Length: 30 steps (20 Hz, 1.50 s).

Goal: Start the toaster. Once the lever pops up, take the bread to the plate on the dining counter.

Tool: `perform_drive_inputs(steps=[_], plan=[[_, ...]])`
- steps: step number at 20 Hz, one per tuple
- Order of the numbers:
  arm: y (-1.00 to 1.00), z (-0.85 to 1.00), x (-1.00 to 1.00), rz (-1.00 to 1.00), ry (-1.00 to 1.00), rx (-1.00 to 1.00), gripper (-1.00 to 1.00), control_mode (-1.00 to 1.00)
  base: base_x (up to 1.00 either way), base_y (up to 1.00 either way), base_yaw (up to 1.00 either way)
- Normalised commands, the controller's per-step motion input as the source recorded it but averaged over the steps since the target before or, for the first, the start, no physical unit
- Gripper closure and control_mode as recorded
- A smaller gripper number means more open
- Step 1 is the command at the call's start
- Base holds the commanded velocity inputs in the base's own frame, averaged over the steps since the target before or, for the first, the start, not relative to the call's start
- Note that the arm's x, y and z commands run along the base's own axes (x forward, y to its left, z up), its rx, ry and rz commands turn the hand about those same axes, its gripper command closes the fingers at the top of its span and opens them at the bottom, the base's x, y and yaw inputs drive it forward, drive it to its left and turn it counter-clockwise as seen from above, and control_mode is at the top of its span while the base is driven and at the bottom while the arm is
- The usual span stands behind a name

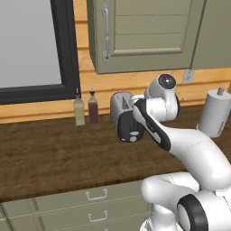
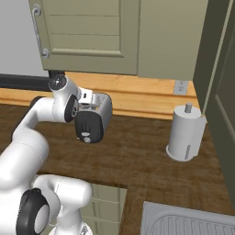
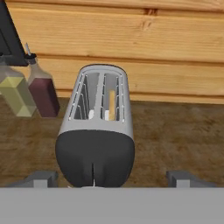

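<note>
The toaster [image 3: 96,131] is a silver-grey rounded box with a black end panel, standing on the wood counter by the back wall. From the sides it appears as the toaster [image 1: 122,113] and the toaster [image 2: 97,117], black end and round knob toward the base. A thin tan slice of bread [image 3: 112,105] stands in its right slot. My gripper [image 3: 113,178] is open, its fingertips spread wide on either side of the black end, touching nothing. The hand hovers just above and in front of the toaster. The plate and the dining counter are out of view.
Two bottles, one pale yellow [image 1: 79,111] and one dark red [image 1: 93,109], stand left of the toaster. A white paper-towel roll [image 2: 185,134] stands to its right. Green wall cabinets [image 1: 144,31] hang overhead. A sink [image 2: 183,222] lies at the lower right, drawers [image 1: 90,203] below the counter.
</note>
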Motion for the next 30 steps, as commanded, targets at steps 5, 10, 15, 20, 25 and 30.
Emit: perform_drive_inputs(steps=[5,10,15,20,25,30], plan=[[-0.08,-0.05,0.0,-0.02,0.0,0.0,-1.0,-1.0,0.0,0.0,0.0],[-0.01,-0.02,0.0,-0.01,0.0,0.0,-1.0,-1.0,0.0,0.0,0.0],[0.06,0.0,0.0,0.0,0.0,0.0,-1.0,-1.0,0.0,0.0,0.0],[0.02,0.0,0.0,0.0,0.0,0.0,-1.0,-1.0,0.0,0.0,0.0],[0.0,0.0,0.0,0.0,0.0,0.0,-1.0,-1.0,0.0,0.0,0.0],[0.0,0.0,0.0,0.0,0.0,0.0,-1.0,-1.0,0.0,0.0,0.0]])
